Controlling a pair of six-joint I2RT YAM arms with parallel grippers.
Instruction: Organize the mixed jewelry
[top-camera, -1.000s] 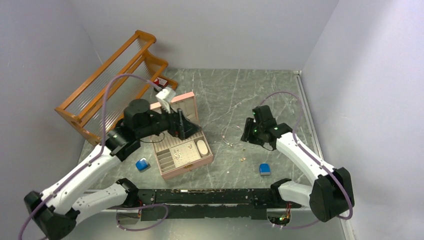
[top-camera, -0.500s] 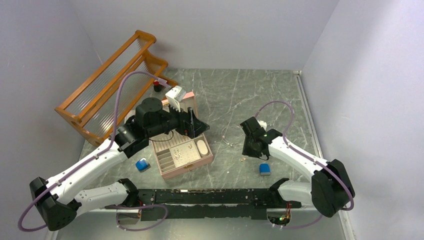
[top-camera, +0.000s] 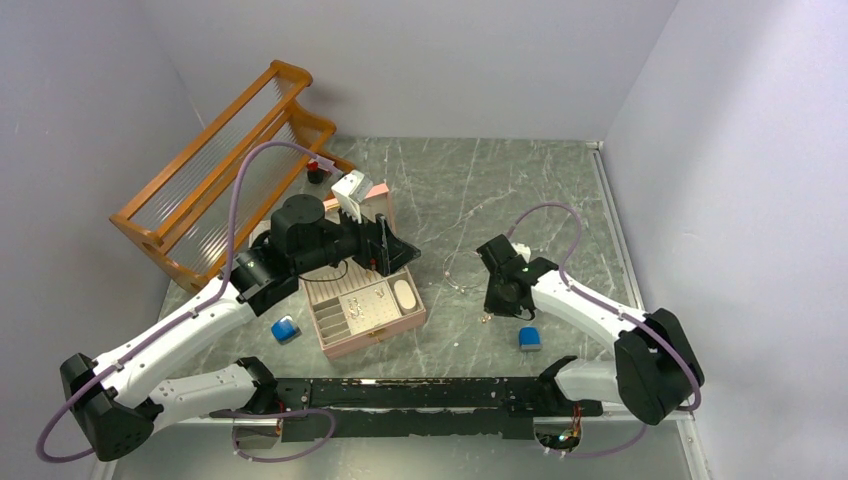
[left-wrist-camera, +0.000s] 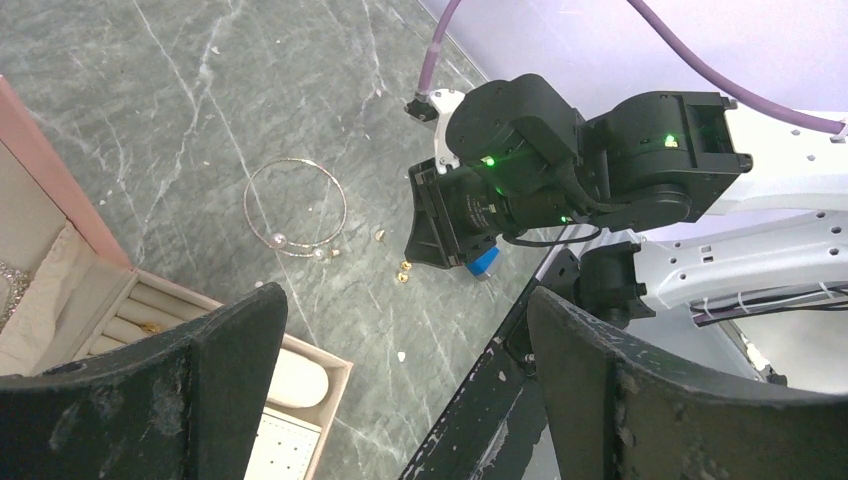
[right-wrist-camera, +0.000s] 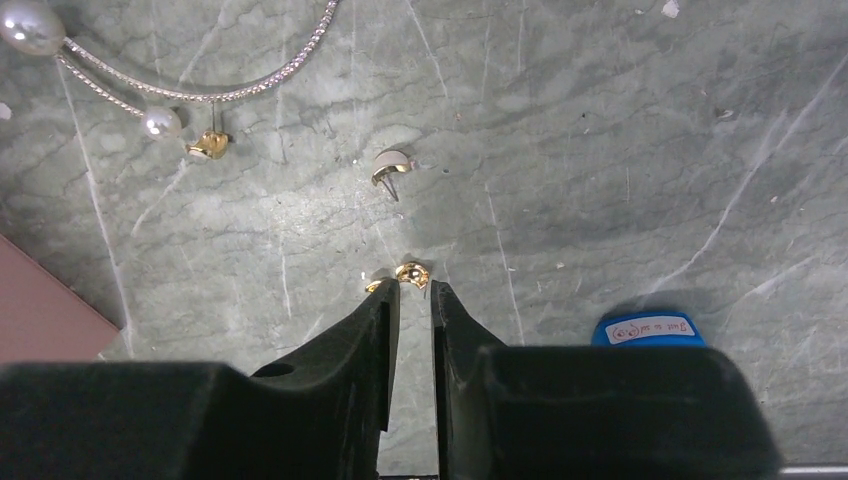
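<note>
The thin hoop (top-camera: 459, 271) with pearl ends (left-wrist-camera: 277, 240) lies on the marble between the arms, its chain (right-wrist-camera: 200, 97) at the top left of the right wrist view. Tiny gold pieces (left-wrist-camera: 404, 268) lie near it. My right gripper (top-camera: 491, 306) points down at the table, its jaws narrowed to a slim gap (right-wrist-camera: 412, 290), with a small gold piece (right-wrist-camera: 412, 272) right at the fingertips; grip unclear. A gold heart (right-wrist-camera: 208, 147) and a white-capped stud (right-wrist-camera: 390, 165) lie farther off. My left gripper (top-camera: 396, 250) hovers wide open (left-wrist-camera: 405, 330) over the pink box (top-camera: 375, 335), holding nothing.
A blue block (top-camera: 529, 338) sits just right of my right gripper (right-wrist-camera: 648, 328), another (top-camera: 285, 328) left of the box. An orange rack (top-camera: 220, 170) stands at the back left with a small dark object (top-camera: 318, 172) beside it. A black rail (top-camera: 430, 392) runs along the near edge.
My right gripper came down and nearer, onto the small gold pieces, and its jaws narrowed from wide to a slim gap. The left gripper shifted slightly right over the box, then held still.
</note>
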